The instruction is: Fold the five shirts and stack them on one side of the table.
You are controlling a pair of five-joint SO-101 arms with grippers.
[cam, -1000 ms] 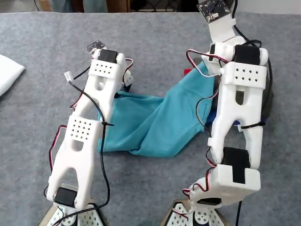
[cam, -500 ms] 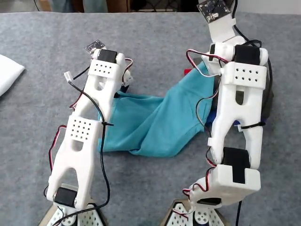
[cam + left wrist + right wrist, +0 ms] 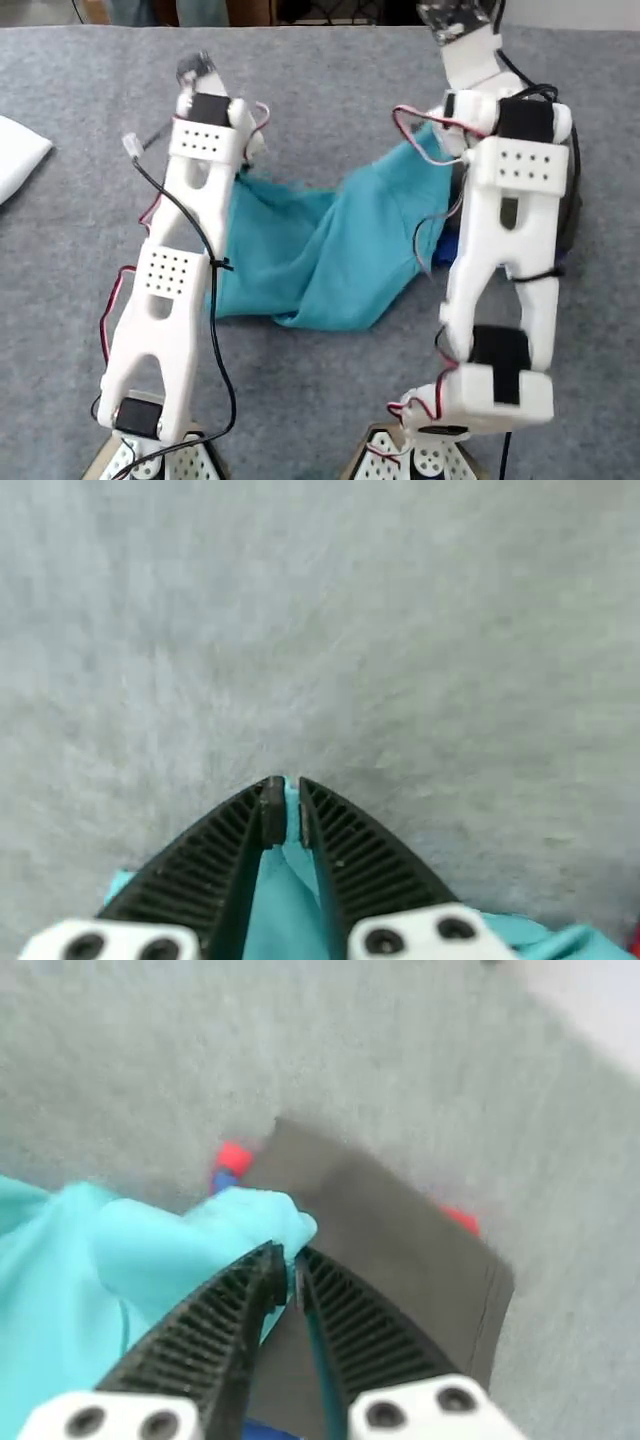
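Observation:
A teal shirt (image 3: pixel 330 255) hangs stretched between my two arms over the grey table (image 3: pixel 330 90). My left gripper (image 3: pixel 285 802) is shut on a teal shirt (image 3: pixel 290 900) corner, above bare table felt. My right gripper (image 3: pixel 290 1265) is shut on the other teal shirt (image 3: pixel 110 1260) corner, held well above a folded dark grey shirt (image 3: pixel 390 1230). Red (image 3: pixel 235 1155) and blue cloth peeks from under that dark shirt. In the high view the left arm (image 3: pixel 190 210) stands at the shirt's left end and the right arm (image 3: pixel 510 200) at its right end.
A white folded shirt (image 3: pixel 20 150) lies at the table's left edge. The dark stack (image 3: pixel 570 215) sits on the right side, mostly hidden beneath the right arm. Bare felt lies at the table's far side and front middle.
The left arm has moved slightly up and toward the table's far side, closing its gripper on its shirt corner. The right arm shifted slightly; the shirt is drawn tauter.

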